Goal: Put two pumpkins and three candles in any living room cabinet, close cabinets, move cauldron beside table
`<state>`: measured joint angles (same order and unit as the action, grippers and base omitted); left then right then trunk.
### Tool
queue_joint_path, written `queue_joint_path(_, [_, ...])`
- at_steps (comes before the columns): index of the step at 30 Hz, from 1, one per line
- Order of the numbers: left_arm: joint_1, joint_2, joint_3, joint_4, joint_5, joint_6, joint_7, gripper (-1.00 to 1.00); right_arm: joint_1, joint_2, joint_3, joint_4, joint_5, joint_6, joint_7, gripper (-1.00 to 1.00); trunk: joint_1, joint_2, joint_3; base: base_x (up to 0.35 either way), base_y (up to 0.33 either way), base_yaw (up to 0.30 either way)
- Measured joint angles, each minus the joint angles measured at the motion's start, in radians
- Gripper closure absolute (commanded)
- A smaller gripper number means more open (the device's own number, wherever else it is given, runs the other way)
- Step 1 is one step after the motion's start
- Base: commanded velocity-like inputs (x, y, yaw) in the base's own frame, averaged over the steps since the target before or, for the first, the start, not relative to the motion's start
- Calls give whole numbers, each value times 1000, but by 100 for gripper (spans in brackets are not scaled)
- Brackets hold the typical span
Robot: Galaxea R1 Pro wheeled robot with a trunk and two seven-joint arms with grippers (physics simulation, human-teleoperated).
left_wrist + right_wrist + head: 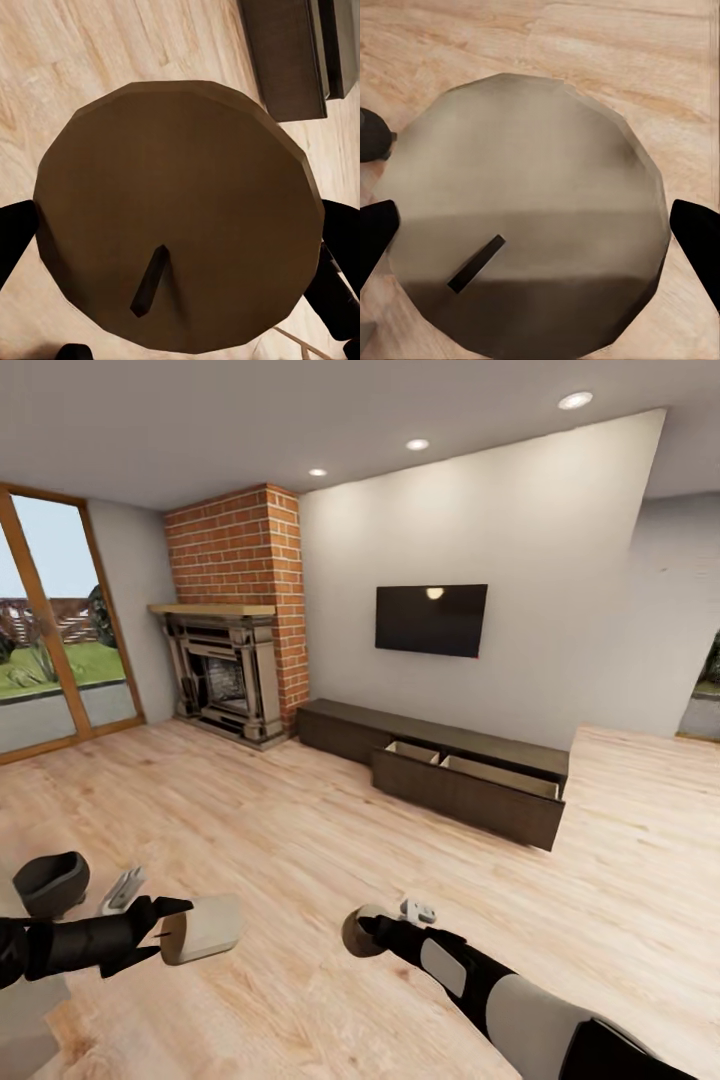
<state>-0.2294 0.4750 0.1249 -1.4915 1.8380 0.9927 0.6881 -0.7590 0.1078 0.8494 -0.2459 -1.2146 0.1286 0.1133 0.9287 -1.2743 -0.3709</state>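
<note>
Both arms reach out low over the pale wood floor (pixel 300 830), each carrying a candle. At near left, the left gripper (pixel 165 930) pinches a stubby pale candle (pixel 205 927) lying on its side, flat top turned toward the wrist; through the left wrist view that same flat top (pixel 180 225) fills the space between the dark fingers (pixel 15 240), with the small dark wick showing on it. At near centre, the right gripper (pixel 362 932) clamps a second candle (pixel 352 935), seen end-on and in shadow; the right wrist view shows its round grey top (pixel 521 240) with the wick, held between the two black fingers (pixel 697 232). Just left of the left arm, near the frame edge, sits the matte black cauldron (pixel 52 882) on the floor. Well beyond, along the far white wall, stands the long low dark-brown cabinet (pixel 440 765), with its right-hand front pulled out so the pale inside of two compartments is exposed. Above it hangs a black television (pixel 431 619). To the far left is a brick fireplace (pixel 235 650), and left of that a glass door (pixel 50 630) giving onto a garden.
</note>
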Motion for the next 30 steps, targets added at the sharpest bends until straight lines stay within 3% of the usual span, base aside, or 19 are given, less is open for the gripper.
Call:
queue_joint_path(15, [0,0,0,0,-3,1,0,100,0,-3,1,1,-2,0,10,100,0,0,0,223,-121,-19])
queue_joint_path(30, [0,1,0,0,-1,0,-1,100,1,-5,0,7,-2,1,11,100,0,0,9,211,-128,-258])
